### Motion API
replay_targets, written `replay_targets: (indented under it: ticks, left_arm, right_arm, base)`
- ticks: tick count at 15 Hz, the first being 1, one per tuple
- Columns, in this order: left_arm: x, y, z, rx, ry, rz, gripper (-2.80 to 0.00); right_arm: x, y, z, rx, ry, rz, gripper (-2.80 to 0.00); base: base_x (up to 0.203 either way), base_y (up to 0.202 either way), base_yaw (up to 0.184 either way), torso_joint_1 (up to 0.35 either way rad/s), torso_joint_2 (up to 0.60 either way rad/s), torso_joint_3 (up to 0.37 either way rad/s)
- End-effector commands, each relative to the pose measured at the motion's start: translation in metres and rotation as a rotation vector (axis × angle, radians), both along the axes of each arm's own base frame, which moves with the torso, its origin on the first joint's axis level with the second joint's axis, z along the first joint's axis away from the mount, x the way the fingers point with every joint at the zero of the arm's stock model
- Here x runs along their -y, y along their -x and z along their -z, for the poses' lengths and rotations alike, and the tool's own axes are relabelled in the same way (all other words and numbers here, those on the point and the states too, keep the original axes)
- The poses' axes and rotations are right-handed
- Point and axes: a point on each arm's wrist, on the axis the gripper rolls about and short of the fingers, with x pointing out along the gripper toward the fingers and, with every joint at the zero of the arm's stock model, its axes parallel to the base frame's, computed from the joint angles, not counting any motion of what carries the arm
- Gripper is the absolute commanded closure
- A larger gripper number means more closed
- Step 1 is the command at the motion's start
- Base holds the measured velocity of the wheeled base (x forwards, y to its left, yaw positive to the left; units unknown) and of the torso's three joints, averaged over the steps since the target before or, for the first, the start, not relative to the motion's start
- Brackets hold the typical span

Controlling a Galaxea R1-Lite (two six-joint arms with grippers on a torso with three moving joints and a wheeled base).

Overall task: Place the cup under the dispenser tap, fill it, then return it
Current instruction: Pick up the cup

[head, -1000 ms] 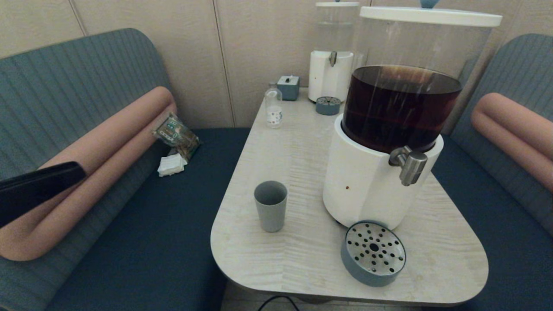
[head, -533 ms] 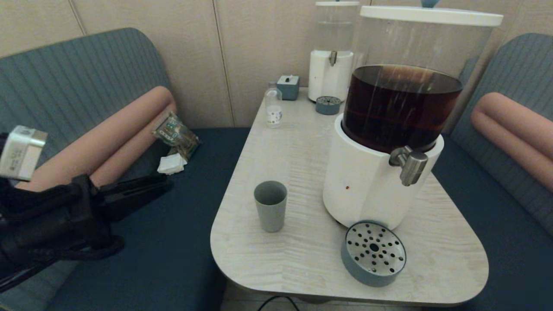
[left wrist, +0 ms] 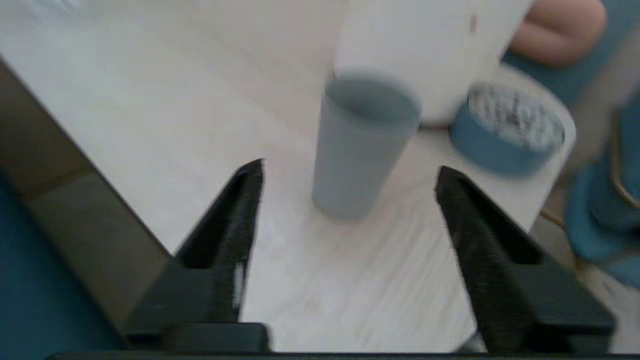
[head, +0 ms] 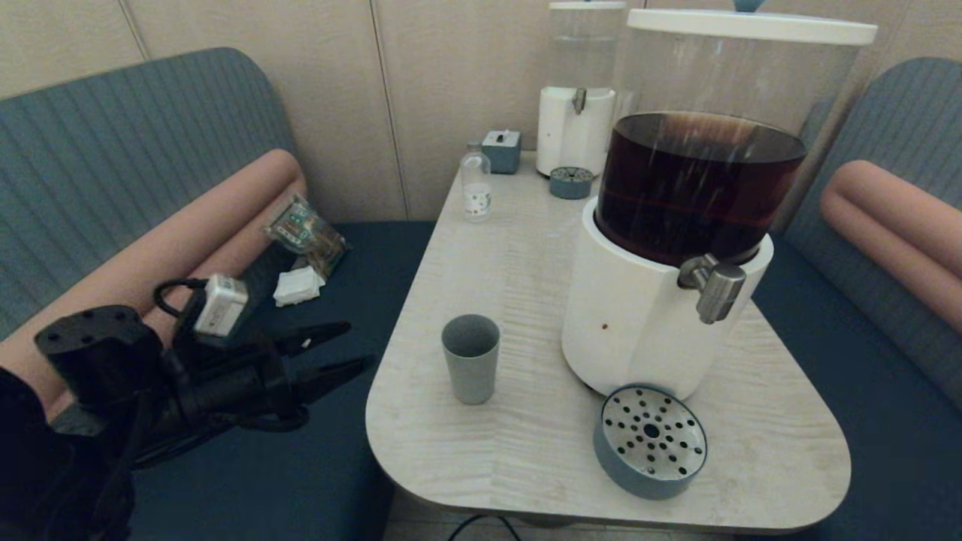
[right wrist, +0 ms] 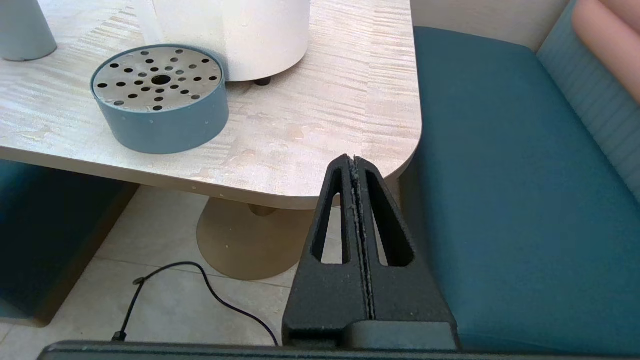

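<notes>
Cup (head: 471, 358) upright on table (head: 526, 466), frame centre, left of dispenser tap (head: 718, 288). Left gripper (head: 349, 347) lower left, off the table edge, fingers spread, empty, aimed at cup. Right gripper (right wrist: 354, 159) fingers pressed together, near the table corner.

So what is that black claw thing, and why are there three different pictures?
It's a robot's hand. The big picture comes from a camera on its head; the other two come from cameras on its wrists, looking past each pincer. The left pincer is open beside the table, pointing at the grey cup, and holds nothing. The right pincer is shut, parked low by the table's corner. On the table stand the cup, a big dispenser of brown drink with a steel tap, a round drip tray, a small bottle and a second dispenser at the back.
</notes>
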Motion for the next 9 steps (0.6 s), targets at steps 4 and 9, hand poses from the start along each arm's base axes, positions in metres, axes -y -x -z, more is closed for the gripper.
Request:
replay_targets:
  ticks: [4, 9]
  left_arm:
    - [0.001, -0.029, 0.035, -0.067, -0.009, 0.082, -2.80]
    - [0.015, -0.056, 0.050, -0.054, -0.014, 0.130, -2.80]
  right_arm:
    - [0.000, 0.000, 0.000, 0.001, 0.001, -0.001, 0.00]
    - [0.000, 0.000, 0.000, -0.001, 0.001, -0.001, 0.00]
  base:
    - [0.000, 0.000, 0.000, 0.000, 0.00, 0.000]
    - [0.000, 0.000, 0.000, 0.000, 0.00, 0.000]
